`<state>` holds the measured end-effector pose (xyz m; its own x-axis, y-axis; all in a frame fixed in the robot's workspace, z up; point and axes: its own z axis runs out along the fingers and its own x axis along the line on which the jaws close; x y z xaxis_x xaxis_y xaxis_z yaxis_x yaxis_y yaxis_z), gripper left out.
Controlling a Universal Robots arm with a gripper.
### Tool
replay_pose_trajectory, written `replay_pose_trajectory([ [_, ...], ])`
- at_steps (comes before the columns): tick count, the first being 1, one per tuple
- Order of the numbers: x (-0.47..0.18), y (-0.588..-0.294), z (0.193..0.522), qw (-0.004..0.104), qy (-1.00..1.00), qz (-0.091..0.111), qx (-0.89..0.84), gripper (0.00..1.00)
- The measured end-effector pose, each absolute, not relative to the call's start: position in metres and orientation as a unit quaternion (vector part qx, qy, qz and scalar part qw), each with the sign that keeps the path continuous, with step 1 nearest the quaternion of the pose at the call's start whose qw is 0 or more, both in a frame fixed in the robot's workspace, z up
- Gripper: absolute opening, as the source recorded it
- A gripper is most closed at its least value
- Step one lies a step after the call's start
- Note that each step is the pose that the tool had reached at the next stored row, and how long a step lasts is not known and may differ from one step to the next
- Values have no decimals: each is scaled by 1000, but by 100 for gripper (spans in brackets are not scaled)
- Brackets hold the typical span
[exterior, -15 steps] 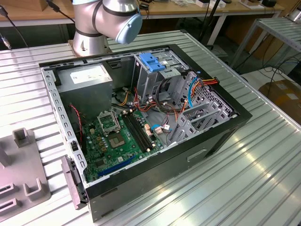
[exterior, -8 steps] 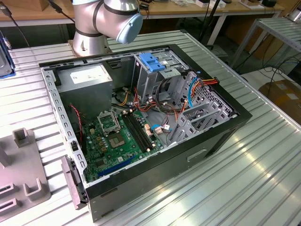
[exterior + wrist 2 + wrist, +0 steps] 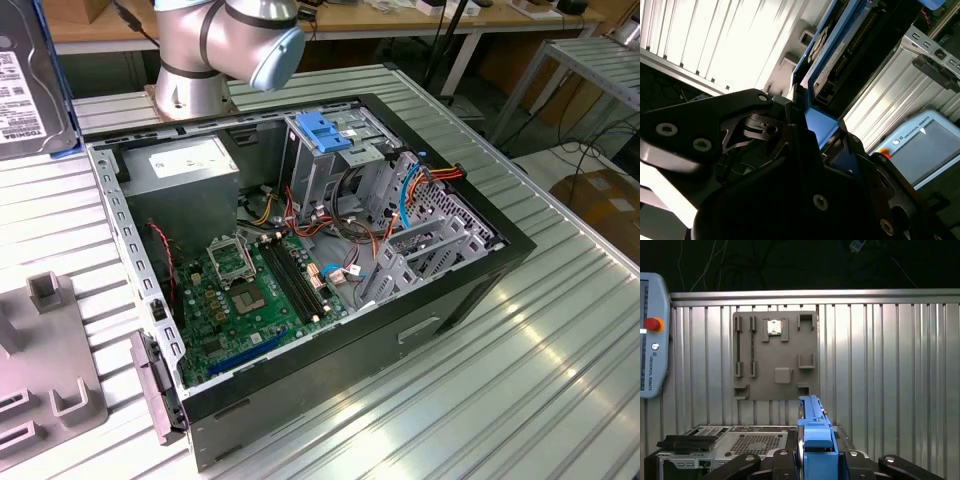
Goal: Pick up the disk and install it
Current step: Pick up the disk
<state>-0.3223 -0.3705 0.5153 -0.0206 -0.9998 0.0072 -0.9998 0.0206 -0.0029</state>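
Note:
The disk (image 3: 25, 85), a black hard drive with a white label and a blue side rail, hangs at the exterior view's upper left, above the table. In the first wrist view its blue rail and end tab (image 3: 816, 440) stand edge-on between the black fingers of my gripper (image 3: 817, 462), which is shut on it. The second wrist view shows the disk (image 3: 840, 55) running away from the gripper (image 3: 812, 132), its blue rail clamped at the fingers. The open computer case (image 3: 480, 280) lies to the exterior view's right of the disk, with its grey drive cage (image 3: 310, 170).
A light-blue latch (image 3: 325, 130) tops the cage. A green motherboard (image 3: 240, 300) and loose cables fill the case floor. A grey fixture plate (image 3: 775, 355) lies on the ribbed metal table (image 3: 540, 370). A teach pendant (image 3: 652, 335) rests at the table's edge. The arm's base (image 3: 195, 60) stands behind the case.

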Motion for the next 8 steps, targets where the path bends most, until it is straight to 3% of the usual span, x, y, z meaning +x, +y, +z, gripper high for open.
replay_pose_trajectory([
  [8,-288,-370,515,2,-714,4,700,37],
])
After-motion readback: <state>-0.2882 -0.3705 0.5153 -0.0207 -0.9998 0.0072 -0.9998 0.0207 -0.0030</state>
